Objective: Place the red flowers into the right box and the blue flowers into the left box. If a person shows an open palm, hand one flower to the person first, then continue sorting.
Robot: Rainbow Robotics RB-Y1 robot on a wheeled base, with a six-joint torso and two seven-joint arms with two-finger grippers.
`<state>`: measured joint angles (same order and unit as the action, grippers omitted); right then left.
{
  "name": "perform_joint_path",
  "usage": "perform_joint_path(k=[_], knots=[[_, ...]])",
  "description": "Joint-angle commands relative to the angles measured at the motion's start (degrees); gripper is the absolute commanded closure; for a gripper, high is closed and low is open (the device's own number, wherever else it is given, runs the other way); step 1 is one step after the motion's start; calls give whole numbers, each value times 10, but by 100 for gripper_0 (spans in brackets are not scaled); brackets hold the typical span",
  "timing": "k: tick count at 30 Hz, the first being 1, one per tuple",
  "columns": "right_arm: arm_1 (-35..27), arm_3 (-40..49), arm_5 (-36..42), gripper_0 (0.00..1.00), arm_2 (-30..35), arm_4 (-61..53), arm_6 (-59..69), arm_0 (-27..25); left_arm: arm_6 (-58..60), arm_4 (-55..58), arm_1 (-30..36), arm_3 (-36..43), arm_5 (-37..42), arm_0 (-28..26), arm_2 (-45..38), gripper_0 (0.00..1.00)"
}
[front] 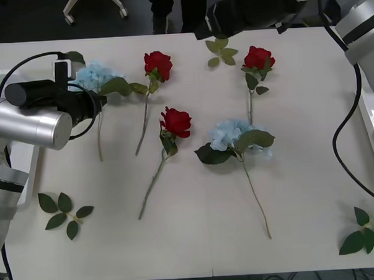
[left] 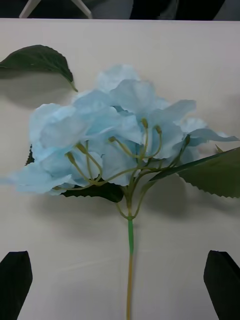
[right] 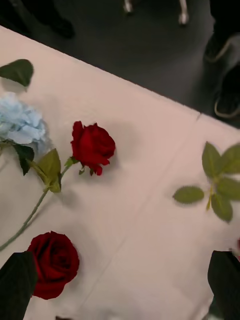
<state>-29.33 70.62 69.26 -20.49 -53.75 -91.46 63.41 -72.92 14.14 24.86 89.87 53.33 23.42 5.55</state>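
Note:
Three red flowers lie on the white table: one (front: 158, 64) at the back, one (front: 175, 122) in the middle, one (front: 258, 57) at the back right. A blue flower (front: 233, 135) lies right of centre. Another blue flower (front: 94, 76) lies at the back left. My left gripper (front: 91, 99) hovers over it, open, with black fingers on either side of its stem (left: 130, 280) below the head (left: 110, 135). My right gripper (right: 122, 257) hangs open above the table's far edge (front: 210, 26), near the back centre leaf sprig.
Loose leaf sprigs lie at the front left (front: 65, 213), the front right (front: 367, 231) and the back centre (front: 220, 52). White box edges show at the left (front: 27, 175) and right (front: 371, 116) table sides. Chair legs and feet stand beyond the far edge.

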Motion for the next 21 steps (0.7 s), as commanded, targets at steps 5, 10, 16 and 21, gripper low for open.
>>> perform_joint_path(k=[5, 10, 16, 21], knots=[[-2, -83, 40, 0, -7, 29, 115, 55, -14, -10, 3, -53, -4, 37, -2, 0], [9, -158, 29, 0, -39, 39, 149, 84, -22, -17, -10, -80, -18, 50, -2, 0], [16, -224, 25, 0, -56, 48, 160, 99, -31, -27, -27, -116, -35, 71, -2, 0], [21, -268, 16, 0, -80, 58, 163, 109, -39, -41, -43, -135, -37, 82, -2, 0]])
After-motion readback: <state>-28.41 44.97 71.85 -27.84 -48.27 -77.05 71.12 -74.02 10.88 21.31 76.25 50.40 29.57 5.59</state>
